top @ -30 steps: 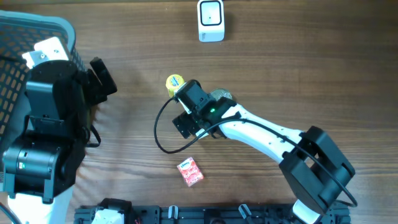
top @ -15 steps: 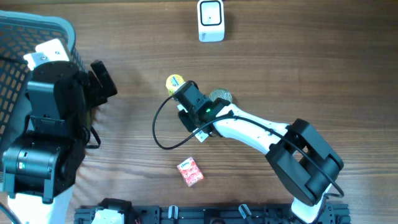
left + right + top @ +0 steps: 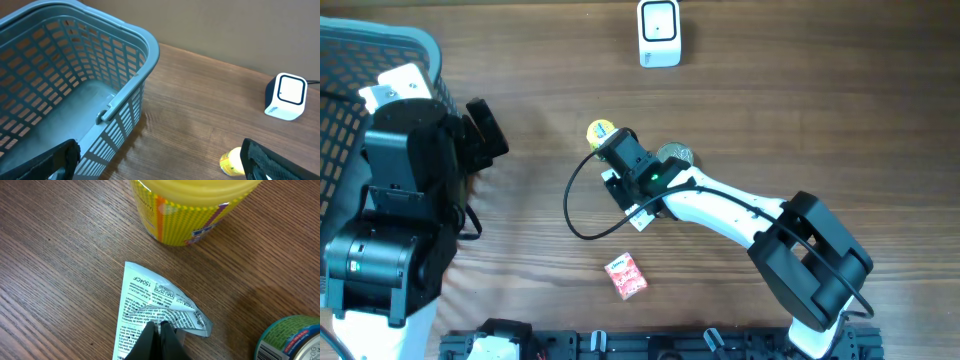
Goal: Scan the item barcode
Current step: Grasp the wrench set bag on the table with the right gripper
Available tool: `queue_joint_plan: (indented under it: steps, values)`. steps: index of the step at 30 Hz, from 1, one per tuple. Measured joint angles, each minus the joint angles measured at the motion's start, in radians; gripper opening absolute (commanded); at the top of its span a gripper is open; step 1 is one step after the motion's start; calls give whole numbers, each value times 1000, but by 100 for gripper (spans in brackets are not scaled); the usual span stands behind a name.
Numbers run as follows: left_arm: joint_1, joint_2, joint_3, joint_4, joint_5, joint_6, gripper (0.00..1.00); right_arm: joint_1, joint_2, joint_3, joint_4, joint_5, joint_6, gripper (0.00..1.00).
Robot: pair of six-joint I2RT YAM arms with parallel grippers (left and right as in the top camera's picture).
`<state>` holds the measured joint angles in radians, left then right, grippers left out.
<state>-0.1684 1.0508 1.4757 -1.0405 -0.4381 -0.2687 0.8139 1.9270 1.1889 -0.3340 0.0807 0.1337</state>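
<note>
Now rt gripper [image 3: 160,329] pinches white packet [image 3: 142,297]

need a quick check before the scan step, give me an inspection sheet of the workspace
surface: brown wood table, no spills seen
job's things: white scanner at the far edge; white printed sachet on the table, one end pinched up and crumpled
clutter: yellow tub, green can, red packet, grey-blue basket
end effectors: right end effector shut on the sachet; left end effector open, holding nothing, beside the basket
cables: black cable looped above the table, attached to the right arm
surroundings: black rig frame at the near edge
</note>
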Motion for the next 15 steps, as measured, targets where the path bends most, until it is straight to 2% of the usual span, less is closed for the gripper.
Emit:
queue_joint_plan:
  steps: [15]
  values:
    - [0, 3, 0, -5, 0, 0, 100, 0, -33, 5, -27, 3, -31, 5]
